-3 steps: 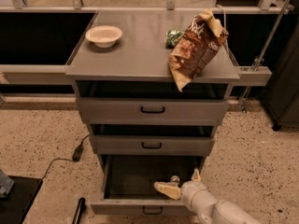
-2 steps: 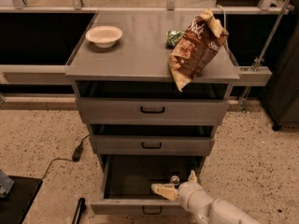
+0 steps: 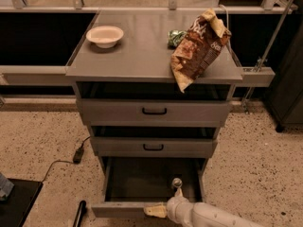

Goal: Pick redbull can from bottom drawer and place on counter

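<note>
1. The pale, cream-tipped robot gripper [image 3: 163, 208] now sits over the front panel of the deep grey metal bottom drawer [image 3: 118, 209]. Earlier it reached further inside that drawer.
2. The slim dark redbull can with a shiny silver top [image 3: 176, 182] now shows inside the drawer, uncovered, just behind the gripper.

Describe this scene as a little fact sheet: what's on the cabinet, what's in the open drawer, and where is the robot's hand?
counter: holds a bowl, a green packet and a chip bag that hangs over the front edge
bottom drawer: pulled out
can: upright inside the drawer, right of middle
gripper: at the drawer's front, fingers apart, just short of the can
</note>
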